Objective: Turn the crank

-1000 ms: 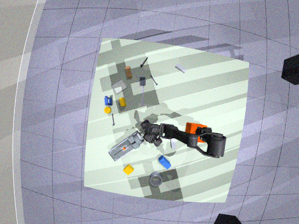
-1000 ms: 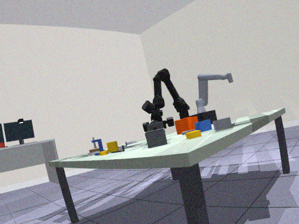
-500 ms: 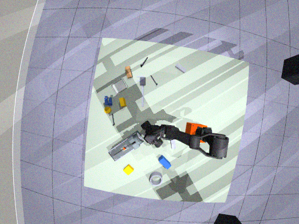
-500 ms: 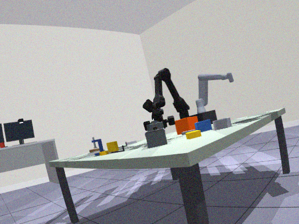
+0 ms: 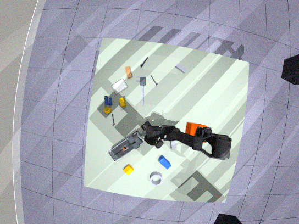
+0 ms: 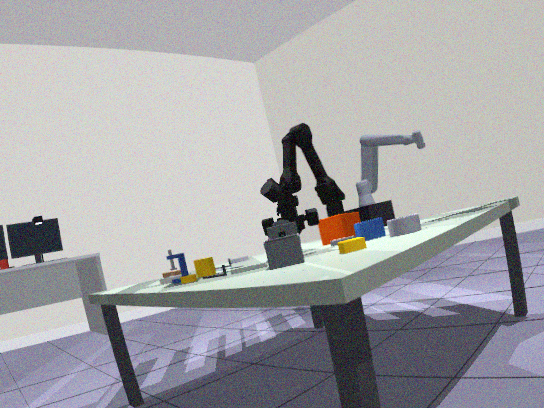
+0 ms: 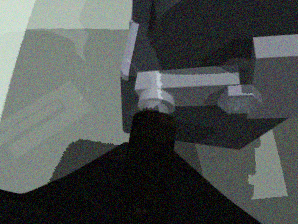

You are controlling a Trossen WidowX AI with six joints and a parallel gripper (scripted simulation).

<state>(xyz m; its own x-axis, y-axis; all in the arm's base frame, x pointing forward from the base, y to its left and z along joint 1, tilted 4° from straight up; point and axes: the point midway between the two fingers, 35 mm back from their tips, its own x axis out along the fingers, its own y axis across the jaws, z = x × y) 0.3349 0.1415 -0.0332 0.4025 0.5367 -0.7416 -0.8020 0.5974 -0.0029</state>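
Gripper (image 5: 147, 139) (image 7: 147, 155) nearly closed, clamped on the crank handle (image 7: 156, 98) at the end of the machine (image 5: 125, 146) (image 6: 284, 251), which sits near one table edge; its fingertips are mostly hidden in the top view. One red pointer (image 5: 124, 148) shows on the slide, too small to judge level, and I can't make out either brass mark. Further out: one blue block (image 5: 164, 162) (image 6: 369, 228), one pale ring (image 5: 156, 179) (image 6: 404, 225), one orange box (image 5: 192, 128) (image 6: 340, 228) partly behind the arm.
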